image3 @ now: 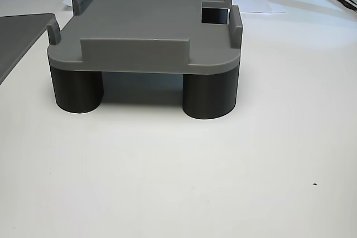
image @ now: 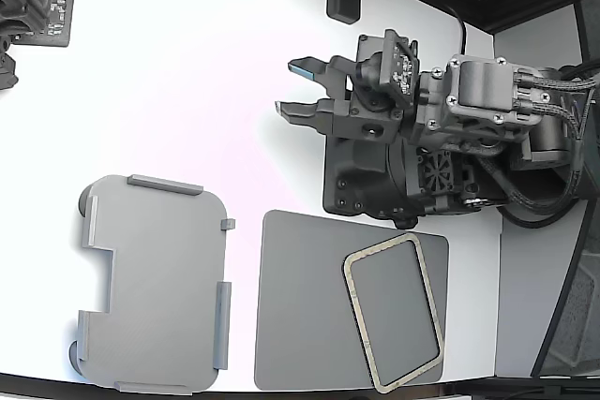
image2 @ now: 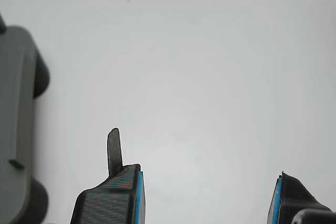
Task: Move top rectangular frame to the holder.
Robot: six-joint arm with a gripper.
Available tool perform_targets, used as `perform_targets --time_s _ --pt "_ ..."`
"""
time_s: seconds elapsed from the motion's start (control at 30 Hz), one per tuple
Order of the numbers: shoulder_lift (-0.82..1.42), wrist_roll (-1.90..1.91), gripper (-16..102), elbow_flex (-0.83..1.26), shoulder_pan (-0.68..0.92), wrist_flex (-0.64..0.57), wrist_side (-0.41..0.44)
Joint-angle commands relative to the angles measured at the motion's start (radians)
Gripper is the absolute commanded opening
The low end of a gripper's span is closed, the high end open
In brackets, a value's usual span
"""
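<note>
While the end effector (image: 298, 87) hung with its fingers spread and nothing between them, the white worktop (image: 187, 91) lay bare beneath it. Toward the exterior view's lower right, the top rectangular frame (image: 357, 314) rested tilted on a dark grey mat (image: 300, 306), well apart from the fingers. The holder (image: 155, 278) sat just beside the mat on the exterior view's left; the other view showed it raised on dark round legs (image3: 209, 96), with upright tabs along its rim. Black equipment (image: 28, 7) stood at the worktop's far corner, and a grey panel (image: 530, 297) bordered the exterior view's right.
</note>
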Motion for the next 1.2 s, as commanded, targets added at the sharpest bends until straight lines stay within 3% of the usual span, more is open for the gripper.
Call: perform_targets --time_s 0.0,0.8,0.97,1.17 --pt "0.023 0.000 100 -0.021 -0.017 -0.008 0.002" --pt "0.023 -0.003 100 -0.021 -0.017 -0.008 0.000" --pt "0.008 -0.002 90 -0.055 -0.017 -0.008 0.008" --pt "-0.100 -0.018 100 -0.195 -0.015 0.002 0.009"
